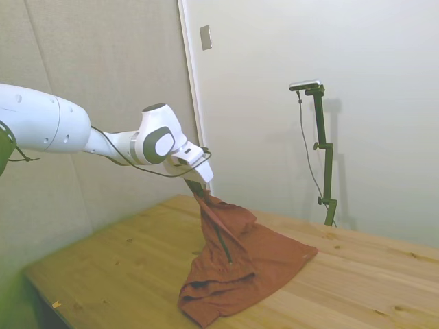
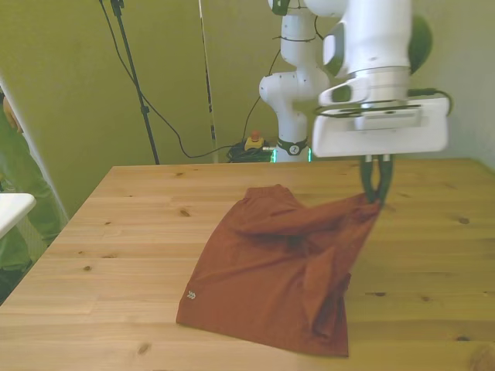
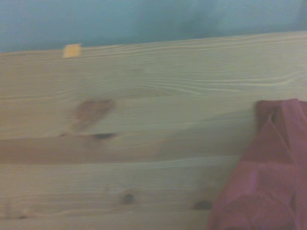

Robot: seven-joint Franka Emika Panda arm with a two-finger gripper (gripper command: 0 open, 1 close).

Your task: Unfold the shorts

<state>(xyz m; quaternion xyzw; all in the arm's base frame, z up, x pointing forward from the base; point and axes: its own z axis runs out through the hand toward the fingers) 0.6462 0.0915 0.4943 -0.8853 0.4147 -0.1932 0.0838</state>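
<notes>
Currently mid-unfold: gripper (image 2: 377, 191) clamps one corner of the shorts (image 2: 271, 270), lifted above the table (image 2: 116, 232) (rest drapes on the wood). Next: carry that corner outward, lower, release flat.
</notes>
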